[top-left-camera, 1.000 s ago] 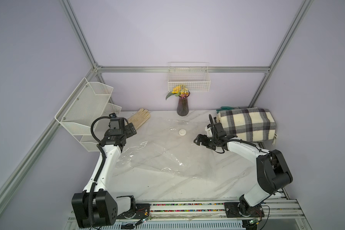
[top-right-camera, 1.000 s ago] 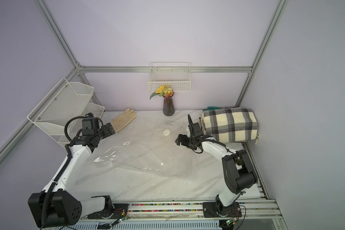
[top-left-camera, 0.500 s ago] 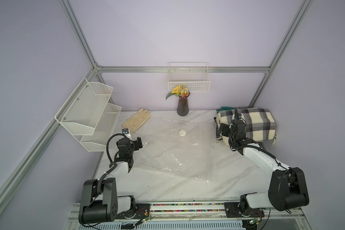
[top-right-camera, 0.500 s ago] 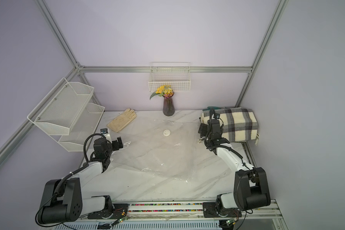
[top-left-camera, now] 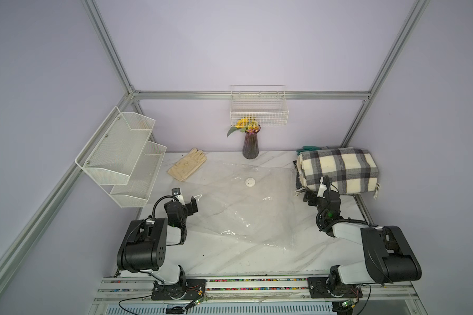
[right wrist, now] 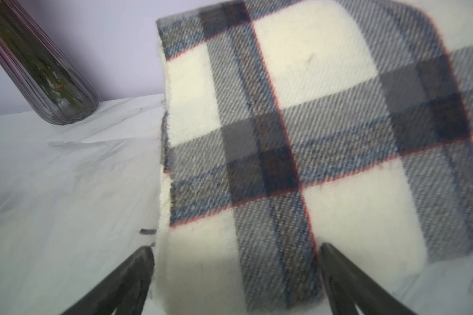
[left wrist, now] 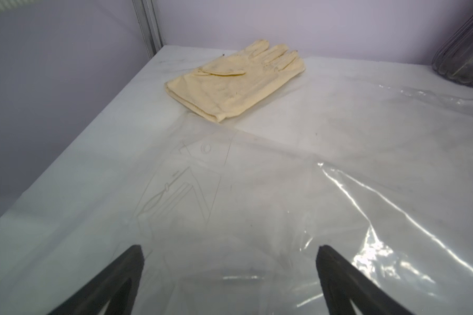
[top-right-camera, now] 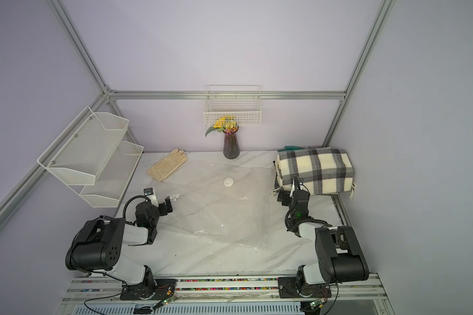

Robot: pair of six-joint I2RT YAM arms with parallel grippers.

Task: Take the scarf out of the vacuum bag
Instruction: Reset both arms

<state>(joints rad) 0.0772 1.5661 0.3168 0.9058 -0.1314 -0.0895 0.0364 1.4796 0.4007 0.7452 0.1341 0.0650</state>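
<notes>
The vacuum bag (top-left-camera: 243,207) lies flat and crinkled in the middle of the table (top-left-camera: 230,259), transparent, with its round white valve cap (top-left-camera: 250,182) on the upper face toward the far side. No cloth is seen inside the bag. The scarf (top-left-camera: 337,170), cream with grey and dark checks, sits folded as a thick bundle at the far right of the table, just beside the right edge of the bag. The left hand (top-left-camera: 185,200) is low above the left edge of the bag, its fingers spread wide and holding nothing; in the left wrist view the plastic (left wrist: 257,191) shows between the two dark fingertips (left wrist: 135,253). The right hand (top-left-camera: 311,197) is at the near left corner of the scarf, also spread wide. In the right wrist view the folded cloth (right wrist: 298,136) fills the space between its fingers (right wrist: 325,251); I cannot tell if they touch it. A pale yellow glove (top-left-camera: 187,164) lies at the far left with the bag's corner just beside it. A dark vase (top-left-camera: 250,144) with yellow flowers stands at the back wall.
</notes>
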